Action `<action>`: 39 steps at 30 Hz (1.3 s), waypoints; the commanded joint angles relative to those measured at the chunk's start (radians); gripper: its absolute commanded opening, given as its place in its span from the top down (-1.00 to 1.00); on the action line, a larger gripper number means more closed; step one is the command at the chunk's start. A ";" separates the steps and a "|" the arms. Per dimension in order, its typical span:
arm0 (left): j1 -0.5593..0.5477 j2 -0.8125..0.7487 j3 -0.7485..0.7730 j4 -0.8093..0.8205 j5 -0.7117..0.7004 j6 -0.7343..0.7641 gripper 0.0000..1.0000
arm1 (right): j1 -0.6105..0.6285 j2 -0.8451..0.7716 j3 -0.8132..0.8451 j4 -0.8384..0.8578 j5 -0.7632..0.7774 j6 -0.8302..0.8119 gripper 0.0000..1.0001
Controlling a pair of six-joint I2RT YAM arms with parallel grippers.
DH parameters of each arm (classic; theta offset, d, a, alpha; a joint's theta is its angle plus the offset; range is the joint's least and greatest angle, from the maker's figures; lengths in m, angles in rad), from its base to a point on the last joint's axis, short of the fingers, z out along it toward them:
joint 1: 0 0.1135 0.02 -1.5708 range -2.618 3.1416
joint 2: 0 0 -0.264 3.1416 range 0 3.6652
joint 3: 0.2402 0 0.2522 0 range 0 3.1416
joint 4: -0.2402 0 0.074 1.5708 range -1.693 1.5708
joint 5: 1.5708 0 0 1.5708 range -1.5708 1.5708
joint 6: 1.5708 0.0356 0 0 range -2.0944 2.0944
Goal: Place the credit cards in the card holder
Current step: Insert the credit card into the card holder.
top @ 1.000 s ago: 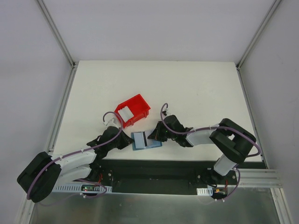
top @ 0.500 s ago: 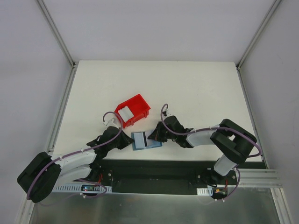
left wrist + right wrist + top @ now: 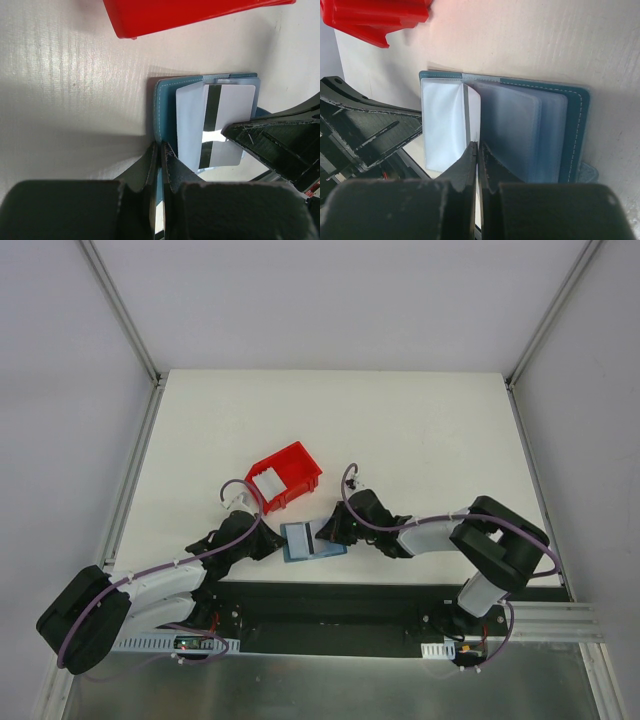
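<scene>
Card holder: the teal card holder (image 3: pixel 330 550) lies open on the desk (image 3: pixel 420 440), close to the near edge and about midway between the left and right edges. Its clear sleeves stand fanned above the pale blue inside.
Credit card: a white credit card (image 3: pixel 227 107) with a black stripe lies across the open holder. One end is tucked under a clear sleeve and the rest is bare.
Right pincer: my right pincer (image 3: pixel 477 148) comes in from the holder's right side. Its fingers are pressed almost together on the card's edge, right beside the stripe.
Left pincer: my left pincer (image 3: pixel 160 151) is clamped on the teal cover at the holder's left edge. A sliver of teal shows between its fingers.
Both pincers: they face each other across the holder, one on each side.
Arms: both of mine stretch low over the desk from the near edge, bent inward toward the holder.
Red bin: the red bin (image 3: pixel 290 472) stands just beyond the holder toward the far edge, a little to the left. It is turned at an angle to the desk edges and is not touching the holder.
Pale cards: some pale cards (image 3: pixel 267 485) lie inside the bin, at its left end.
</scene>
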State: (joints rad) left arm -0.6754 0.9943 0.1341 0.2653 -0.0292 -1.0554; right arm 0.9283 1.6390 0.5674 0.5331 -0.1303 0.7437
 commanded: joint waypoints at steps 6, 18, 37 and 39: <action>-0.009 0.027 -0.045 -0.163 -0.034 0.043 1.00 | 0.041 0.019 -0.011 -0.094 0.015 -0.004 0.99; -0.010 0.029 -0.044 -0.163 -0.032 0.044 1.00 | 0.050 0.087 0.026 -0.085 -0.009 0.039 0.99; -0.009 0.044 -0.041 -0.161 -0.038 0.046 1.00 | 0.073 -0.094 0.140 -0.475 0.247 -0.124 -0.03; -0.009 0.044 -0.037 -0.161 -0.038 0.051 1.00 | 0.079 -0.078 0.152 -0.470 0.226 -0.129 -0.02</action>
State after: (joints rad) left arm -0.6754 0.9989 0.1337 0.2707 -0.0288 -1.0557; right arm 1.0031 1.5505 0.6918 0.2043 0.0422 0.6746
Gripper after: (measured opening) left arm 0.007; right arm 0.510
